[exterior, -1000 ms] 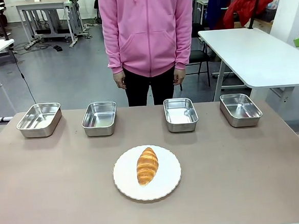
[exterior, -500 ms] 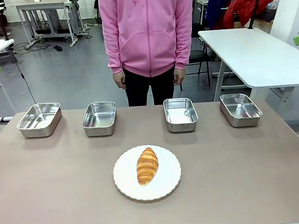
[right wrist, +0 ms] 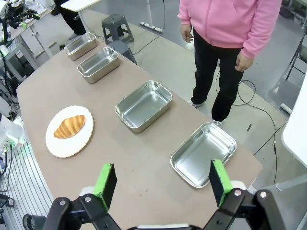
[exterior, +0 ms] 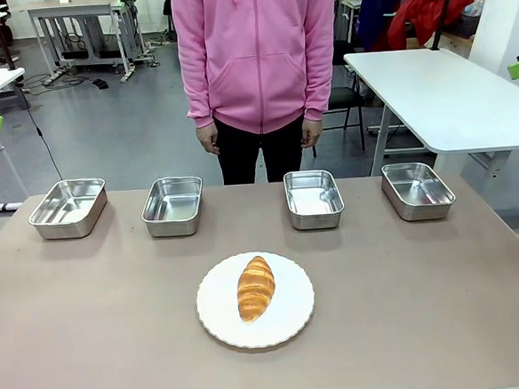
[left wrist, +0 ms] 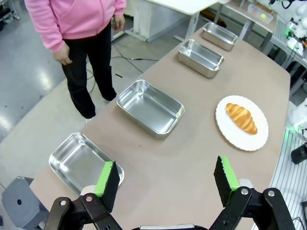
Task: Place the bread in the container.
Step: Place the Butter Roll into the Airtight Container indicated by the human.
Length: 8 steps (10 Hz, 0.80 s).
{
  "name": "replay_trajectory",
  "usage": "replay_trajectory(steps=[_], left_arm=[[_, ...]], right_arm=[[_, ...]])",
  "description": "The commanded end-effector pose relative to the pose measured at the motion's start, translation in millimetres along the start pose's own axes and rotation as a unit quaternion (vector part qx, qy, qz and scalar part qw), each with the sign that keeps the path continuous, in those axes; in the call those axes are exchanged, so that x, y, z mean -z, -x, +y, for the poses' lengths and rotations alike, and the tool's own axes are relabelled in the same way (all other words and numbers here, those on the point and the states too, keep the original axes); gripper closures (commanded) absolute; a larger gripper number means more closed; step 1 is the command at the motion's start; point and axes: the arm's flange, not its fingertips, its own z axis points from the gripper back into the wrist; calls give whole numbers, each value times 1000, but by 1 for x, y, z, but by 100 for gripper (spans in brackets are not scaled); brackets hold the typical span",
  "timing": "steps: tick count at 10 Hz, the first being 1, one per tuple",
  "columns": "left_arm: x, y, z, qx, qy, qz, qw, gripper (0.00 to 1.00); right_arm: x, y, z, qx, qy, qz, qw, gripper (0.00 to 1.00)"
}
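Right now the bread point(exterior: 255, 287) lies untouched on a round white plate point(exterior: 290, 310), near the robot's edge of the tabletop point(exterior: 91, 331). Its long axis points toward the far side. Beyond it, four empty containers stand well apart in a row: the outer left container point(exterior: 68, 208), inner left container point(exterior: 172, 205), inner right container point(exterior: 314, 199) and outer right container point(exterior: 417, 190). A person point(exterior: 257, 61) in a pink hooded top stands behind them, hands hanging down.

The left tool point(left wrist: 166, 177) and the right tool point(right wrist: 162, 183) both hover high above the ends of the tabletop. Each has its green-padded fingers spread wide and holds nothing.

The step in hand looks like the reach for the bread. It would go best with one tool coming straight down over the thick middle, fingers closing across the narrow width and squeezing softly. A straight lift should keep the plate from sliding. The two inner containers are nearest, but which one is meant cannot be told. Releasing low inside the walls would stop the bread from bouncing out.

The bread is golden-brown and oblong, with ridged segments and tapered ends, and it probably crushes easily. The plate is smooth and glossy. The containers are shallow polished steel rectangles with rounded corners and rolled rims. The tabletop is matt greyish brown.
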Motion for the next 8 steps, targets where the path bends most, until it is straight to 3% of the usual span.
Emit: replay_trajectory(steps=[1, 5, 8], left_arm=[[3, 0, -7, -9, -7, 1, 1000, 0], [4, -3, -6, -6, -13, 12, 1000, 0], [2, -1, -2, -2, -1, 3, 1000, 0]], right_arm=[[-1, -1, -5, -9, -5, -15, 1000, 0], [-2, -2, -7, -3, -6, -23, 1000, 0], [-1, 2, -3, 5, 2, -2, 1000, 0]])
